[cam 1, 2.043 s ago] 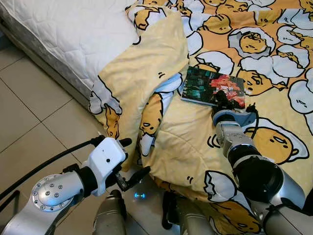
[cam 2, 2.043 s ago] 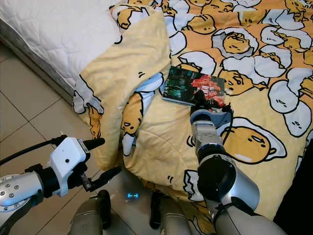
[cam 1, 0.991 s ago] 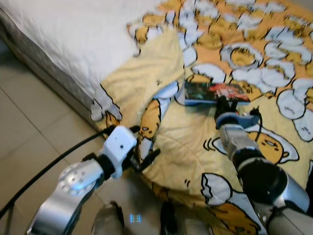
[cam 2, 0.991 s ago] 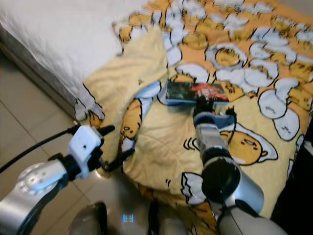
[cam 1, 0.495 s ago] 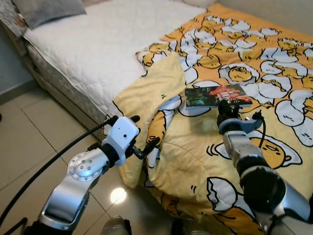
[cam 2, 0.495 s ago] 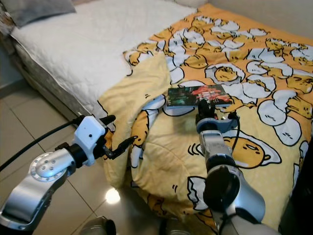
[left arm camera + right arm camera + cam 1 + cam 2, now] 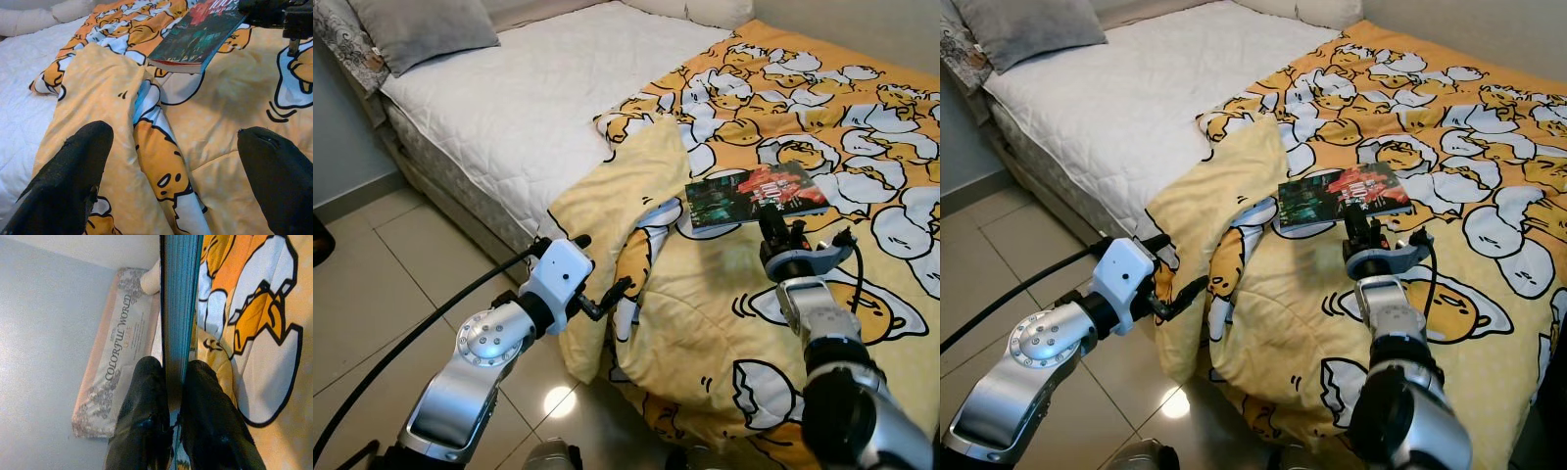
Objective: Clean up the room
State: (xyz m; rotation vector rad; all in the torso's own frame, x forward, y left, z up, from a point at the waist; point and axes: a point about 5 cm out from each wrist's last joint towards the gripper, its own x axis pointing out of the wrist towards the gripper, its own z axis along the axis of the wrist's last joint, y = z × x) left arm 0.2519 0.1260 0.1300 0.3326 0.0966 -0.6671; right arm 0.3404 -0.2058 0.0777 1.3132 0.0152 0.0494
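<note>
Right end effector (image 7: 770,217) clamped on the near edge of a dark-covered book (image 7: 754,195), fingers pinching it top and bottom, book lifted just off the yellow egg-print duvet (image 7: 862,147) near the bed's (image 7: 538,88) edge. Left end effector (image 7: 597,294) spread wide open, gripping nothing, hovering beside the duvet's folded-over corner (image 7: 617,196) hanging toward the tile floor (image 7: 372,284). Grey pillow (image 7: 421,29) up at the head of the mattress.

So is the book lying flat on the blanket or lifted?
Lifted: the right claw grips the book by its edge; its shadow falls on the blanket.
</note>
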